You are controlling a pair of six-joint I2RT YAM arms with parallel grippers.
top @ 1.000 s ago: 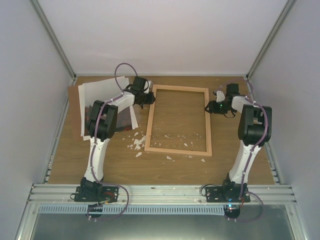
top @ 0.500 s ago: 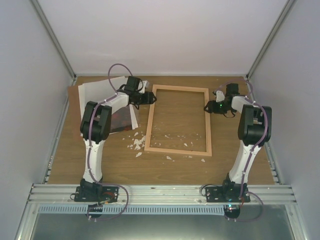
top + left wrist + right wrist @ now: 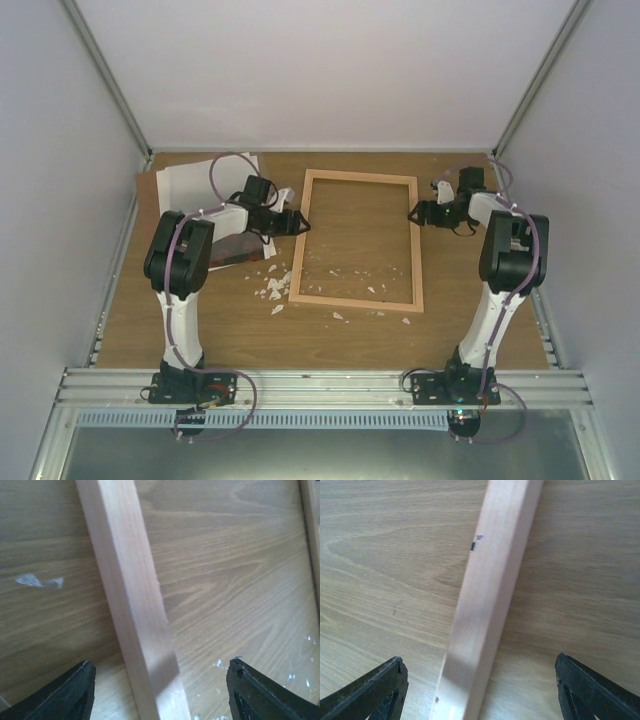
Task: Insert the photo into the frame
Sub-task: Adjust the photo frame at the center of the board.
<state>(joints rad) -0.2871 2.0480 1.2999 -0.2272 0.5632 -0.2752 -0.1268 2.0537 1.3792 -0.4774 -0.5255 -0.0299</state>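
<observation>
Straddling opposite long rails of the one thin, pale wooden frame lying flat on the desk, with both pairs of jaws gaping open, gripping nothing, and the one white-bordered reddish photo lying just left of it.

Left arm and right arm reach forward; jaws spread wide.

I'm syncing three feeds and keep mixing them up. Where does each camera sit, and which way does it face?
Top external: above and behind the arms, looking down on the table and the frame; both arms with bases show.
Left wrist: on the left wrist, looking down at the frame's left rail; the open left fingers show.
Right wrist: on the right wrist, looking down at the right rail; the open right fingers show.
Shared: both wrist views show a frame rail between two dark fingers.
</observation>
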